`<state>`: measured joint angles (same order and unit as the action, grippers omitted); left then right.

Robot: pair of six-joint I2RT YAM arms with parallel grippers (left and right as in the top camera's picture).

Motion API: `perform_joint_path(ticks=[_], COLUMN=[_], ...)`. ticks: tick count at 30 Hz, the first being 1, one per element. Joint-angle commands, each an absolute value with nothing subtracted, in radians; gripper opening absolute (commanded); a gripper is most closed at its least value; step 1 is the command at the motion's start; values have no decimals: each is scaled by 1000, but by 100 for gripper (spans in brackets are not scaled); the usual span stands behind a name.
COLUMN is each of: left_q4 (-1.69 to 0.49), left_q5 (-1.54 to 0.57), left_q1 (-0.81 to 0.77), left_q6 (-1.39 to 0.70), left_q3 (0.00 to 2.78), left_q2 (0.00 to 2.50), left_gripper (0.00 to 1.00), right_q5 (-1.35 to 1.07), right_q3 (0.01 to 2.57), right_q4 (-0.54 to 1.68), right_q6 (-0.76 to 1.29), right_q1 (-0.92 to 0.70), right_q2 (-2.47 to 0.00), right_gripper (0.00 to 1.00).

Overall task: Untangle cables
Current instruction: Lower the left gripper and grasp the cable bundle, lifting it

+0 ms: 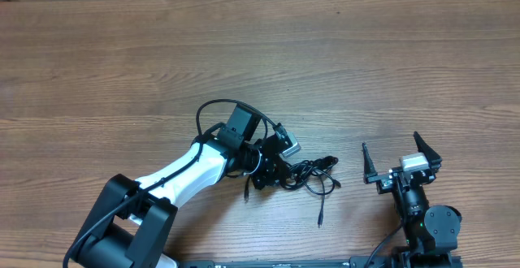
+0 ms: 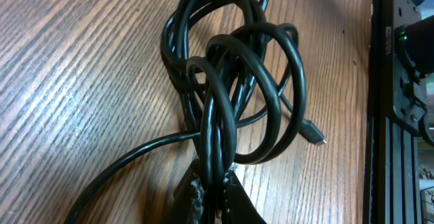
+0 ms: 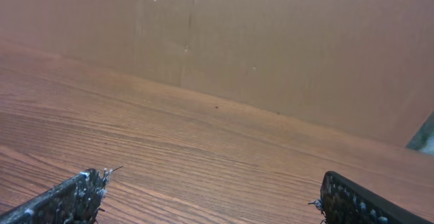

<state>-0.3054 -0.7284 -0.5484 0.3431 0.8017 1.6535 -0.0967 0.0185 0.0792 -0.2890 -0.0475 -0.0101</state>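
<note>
**Overhead and wrist views of the work surface.** We see a table (image 1: 244, 49) of brown wood-grain board, its grain running across the overhead view. On the far side it is bounded by a plain tan wall (image 3: 305, 47) with a vertical seam. A black rail (image 2: 380, 115) runs along the table edge nearest the arm bases.

The left claw (image 1: 276, 170) is lowered to the table with its jaws closed. In the left wrist view we find its two fingertips (image 2: 196, 193) pressed together on strands of the cables (image 2: 237, 81), which run out from the pinch. Beyond the left claw's tips the cables form a knot of overlapping black loops lying on the wood. One strand curves away to one side of the claw across the board. A small plug (image 2: 313, 134) rests on the table at the other side of the bundle, just outside the loops.

From above, the bundle spreads from the left claw toward the right claw (image 1: 396, 156), with loose ends trailing toward the arm bases. The right claw stands well apart from the cables, raised off the board, its jaws spread fully wide. It grips nothing, and between its fingers (image 3: 68, 200) we see table and wall.
</note>
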Motion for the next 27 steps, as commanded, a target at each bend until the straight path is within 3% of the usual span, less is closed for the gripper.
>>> perform_joint_path(ticks=[1, 27], left_q4=[-284, -282], left_q5=[-818, -857], left_q1=[-549, -549], left_q6=[327, 212], left_q3=[822, 899], left_q2=[1654, 1300], left_gripper=[4, 4], right_q5=[-87, -87], right_q3=[8, 8], right_q4=[75, 75], right_q6=[-289, -289], right_q1=[-50, -50], right_q2=[-3, -3], right_gripper=[100, 100])
